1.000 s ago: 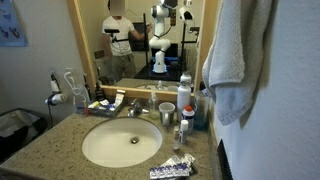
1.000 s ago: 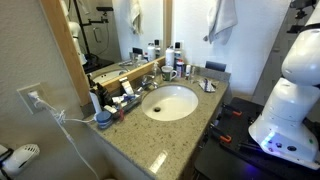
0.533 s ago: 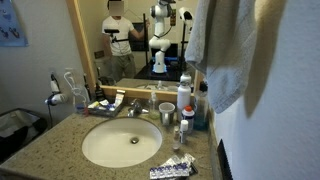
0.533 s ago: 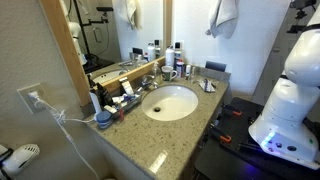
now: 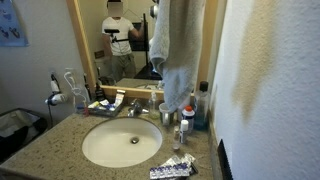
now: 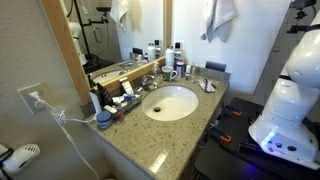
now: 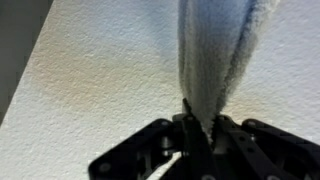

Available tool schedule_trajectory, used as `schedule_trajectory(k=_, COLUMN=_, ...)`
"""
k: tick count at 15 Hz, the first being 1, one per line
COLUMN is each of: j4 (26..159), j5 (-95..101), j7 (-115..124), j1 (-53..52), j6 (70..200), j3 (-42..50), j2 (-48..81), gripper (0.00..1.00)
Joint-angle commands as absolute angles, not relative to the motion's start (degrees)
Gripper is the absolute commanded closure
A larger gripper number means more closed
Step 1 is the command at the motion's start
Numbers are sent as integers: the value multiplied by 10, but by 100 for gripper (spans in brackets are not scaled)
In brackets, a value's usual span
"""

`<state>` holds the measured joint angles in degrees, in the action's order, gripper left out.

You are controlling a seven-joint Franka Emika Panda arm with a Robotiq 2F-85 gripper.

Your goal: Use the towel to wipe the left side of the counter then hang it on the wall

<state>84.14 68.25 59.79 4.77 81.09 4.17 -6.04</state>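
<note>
The pale grey-white towel [image 5: 178, 50] hangs in the air above the counter, in front of the mirror's right edge; it also shows in an exterior view [image 6: 220, 17] high up near the white stucco wall [image 5: 270, 90]. In the wrist view my gripper [image 7: 200, 128] is shut on the towel [image 7: 215, 55], which stretches away from the jaws over the rough white wall [image 7: 100, 80]. The gripper itself is out of frame above the towel in both exterior views. The speckled granite counter [image 5: 40, 150] with its oval white sink [image 5: 122, 143] lies below.
Bottles, cups and toiletries [image 5: 185, 115] crowd the counter's back right corner. A toothbrush holder [image 5: 78, 97] stands at the left by the wood-framed mirror [image 5: 80, 45]. A foil packet [image 5: 172, 168] lies at the front. The robot's white base [image 6: 290, 110] stands beside the vanity.
The towel has swung leftward from the wall side across the mirror's right edge. It now hangs narrower and more bunched.
</note>
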Motion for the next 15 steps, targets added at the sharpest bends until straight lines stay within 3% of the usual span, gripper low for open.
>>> schedule_trajectory(k=1, j4=839, j5=612, j7=529, j1=30, j6=817, j3=29, j2=-73, gripper=97)
schedule_trajectory(k=15, j4=894, j5=298, j7=432, j1=-56, j6=854, j3=-62, j2=-24, gripper=97)
